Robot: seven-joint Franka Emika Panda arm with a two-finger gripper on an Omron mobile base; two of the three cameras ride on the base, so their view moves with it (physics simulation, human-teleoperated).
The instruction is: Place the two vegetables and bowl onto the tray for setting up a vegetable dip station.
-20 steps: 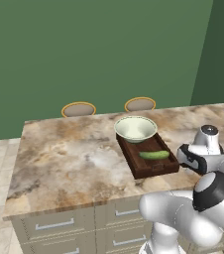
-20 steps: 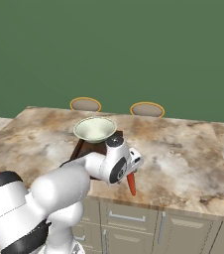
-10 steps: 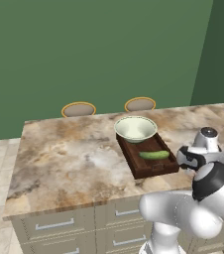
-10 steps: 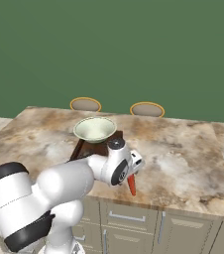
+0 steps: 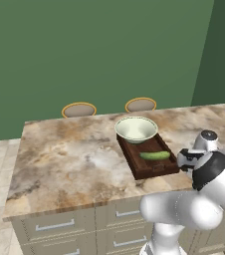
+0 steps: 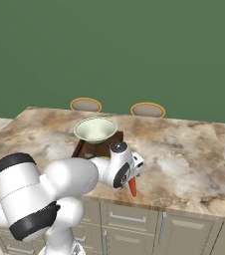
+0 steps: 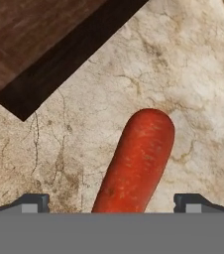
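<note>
A: What has been changed over the last second?

B: The arm has been folded in a little nearer the tray (image 5: pixel 149 160); the things themselves have not been moved. The claw (image 7: pixel 111 203) is held just over the carrot (image 7: pixel 136 163), its jaws spread wide on either side, and nothing is gripped.

A: Where are the task's things to be found?

B: The cucumber (image 5: pixel 155 155) is already laid in the tray, and the bowl (image 5: pixel 136 129) is seated on the tray's far end. The carrot is left on the counter (image 5: pixel 69 159), just beside the tray's near corner.

A: So what is meant for the task?

B: Only the carrot is judged outstanding; a grasp seems prepared.

A: Can any writing be read?

B: No brand, label or lettering can be made out.
</note>
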